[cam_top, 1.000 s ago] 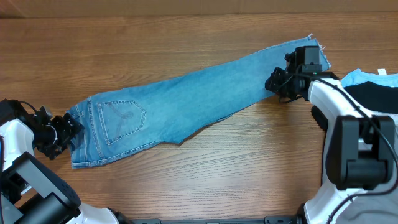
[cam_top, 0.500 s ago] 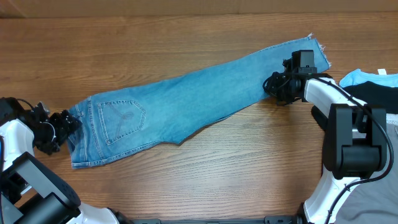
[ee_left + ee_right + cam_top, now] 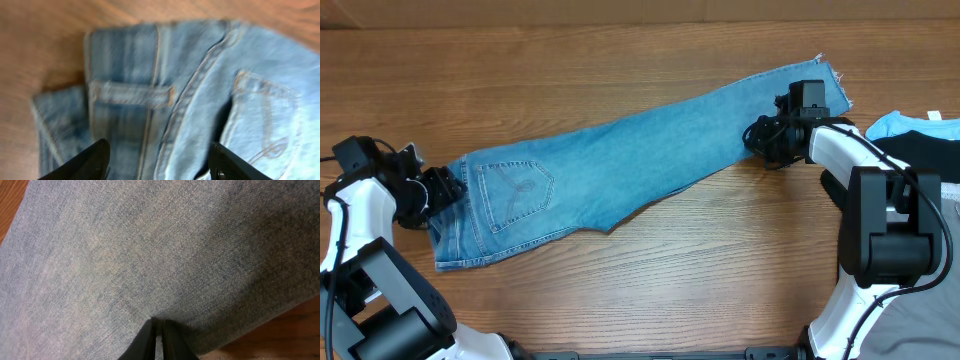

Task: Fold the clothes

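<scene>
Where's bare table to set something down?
Free: brown wooden table strip between the light-blue denim jeans and the far edge; wider patch between the jeans and the near edge. Crowded: right edge, with black garment and pale-blue top; left claw at the waistband, right claw at the ankle end.

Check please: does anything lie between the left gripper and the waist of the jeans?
Nothing visible does. The left gripper stands open directly over the waistband of the jeans, and only bare denim shows between its fingers.
</scene>
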